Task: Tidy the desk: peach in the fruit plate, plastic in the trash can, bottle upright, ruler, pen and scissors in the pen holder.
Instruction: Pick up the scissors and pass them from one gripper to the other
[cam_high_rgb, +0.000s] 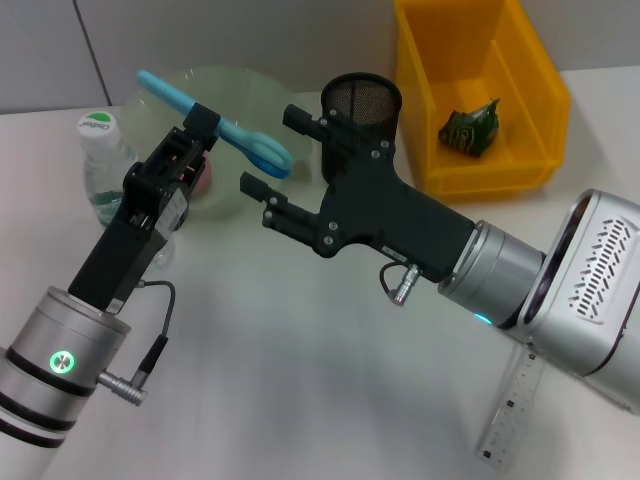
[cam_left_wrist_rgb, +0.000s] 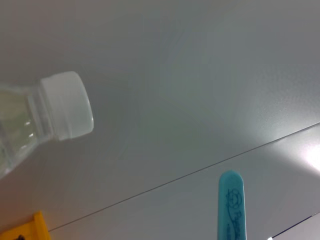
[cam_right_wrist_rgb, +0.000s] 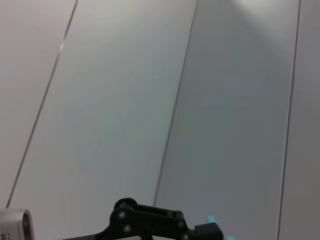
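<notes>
Above plate (cam_high_rgb: 250, 95), left hand (cam_high_rgb: 200, 135) grips scissors (cam_high_rgb: 215, 125); bottle cap (cam_left_wrist_rgb: 67, 105) wrist-visible.

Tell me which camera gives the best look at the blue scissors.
The head view: the scissors show whole, held in the left gripper above the fruit plate. The left wrist view catches only one blue tip; the right wrist view shows just a blue sliver at its edge.

Desk (cam_high_rgb: 300, 380): bottle (cam_high_rgb: 105, 165), plate (cam_high_rgb: 235, 110), bin (cam_high_rgb: 480, 90), ruler (cam_high_rgb: 508, 410).
</notes>
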